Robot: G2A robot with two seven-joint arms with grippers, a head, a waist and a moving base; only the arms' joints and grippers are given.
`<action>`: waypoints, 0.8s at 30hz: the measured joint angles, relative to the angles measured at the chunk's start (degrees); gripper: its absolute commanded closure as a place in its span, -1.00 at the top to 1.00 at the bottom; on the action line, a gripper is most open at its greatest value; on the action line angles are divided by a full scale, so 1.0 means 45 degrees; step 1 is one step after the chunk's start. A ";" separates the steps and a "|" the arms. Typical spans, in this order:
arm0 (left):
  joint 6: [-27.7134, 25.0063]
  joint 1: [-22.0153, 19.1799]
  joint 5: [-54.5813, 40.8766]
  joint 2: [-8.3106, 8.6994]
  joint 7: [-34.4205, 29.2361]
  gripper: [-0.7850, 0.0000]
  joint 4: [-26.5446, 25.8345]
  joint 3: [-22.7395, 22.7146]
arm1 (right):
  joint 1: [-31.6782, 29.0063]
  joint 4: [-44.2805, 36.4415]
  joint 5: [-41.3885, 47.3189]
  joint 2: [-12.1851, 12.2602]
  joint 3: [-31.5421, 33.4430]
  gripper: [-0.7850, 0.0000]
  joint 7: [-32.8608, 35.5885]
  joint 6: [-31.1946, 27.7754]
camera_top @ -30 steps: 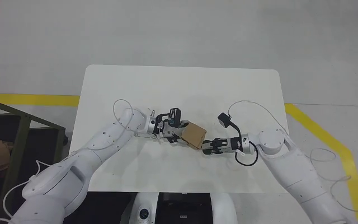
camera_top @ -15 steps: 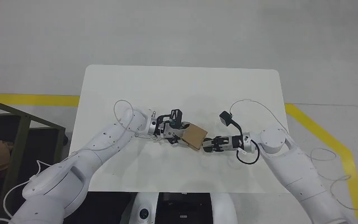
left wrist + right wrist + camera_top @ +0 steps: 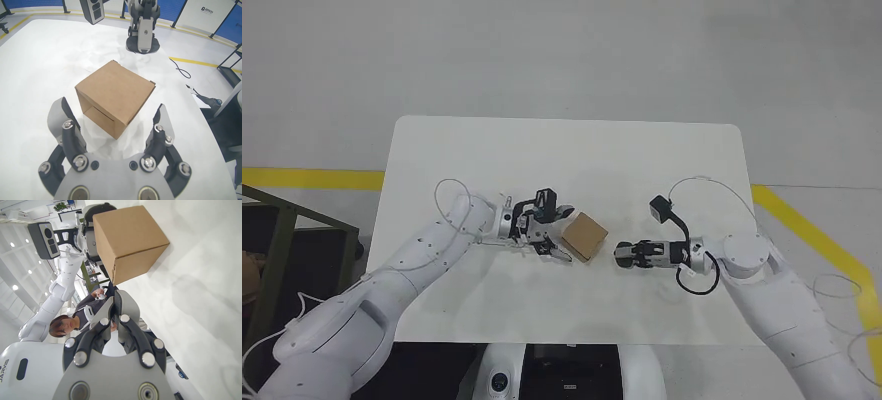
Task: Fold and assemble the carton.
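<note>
- Near the middle of the table (image 3: 662, 160), the carton (image 3: 585, 236) sits squared up as a box. It's roughly cubic, so no real long axis.
- At the carton's 9 o'clock, the left gripper (image 3: 557, 236) hangs just beside it, fingers spread wide and not touching. An open end faces that way.
- At about 4 o'clock, the right gripper (image 3: 619, 254) sits a bit farther off, fingers pressed together on nothing.
- My guess: the left arm's nearer, so closing that open end is its job.
</note>
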 measured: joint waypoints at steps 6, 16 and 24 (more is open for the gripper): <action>0.0001 0.0308 -0.0544 0.0341 0.1187 1.00 -0.0448 -0.0361 | -0.0078 -0.0185 -0.0072 0.0091 0.0367 -1.00 -0.0056 -0.0088; 0.0295 0.0646 -0.1774 0.0927 0.0735 1.00 -0.0805 -0.1910 | 0.0431 0.0061 -0.0308 0.0054 0.0476 -1.00 -0.0325 -0.1343; 0.0106 0.0818 -0.4503 0.0997 -0.2058 1.00 -0.0751 -0.2795 | 0.1496 0.1350 -0.1558 0.0000 0.0692 -0.65 -0.1435 -0.3520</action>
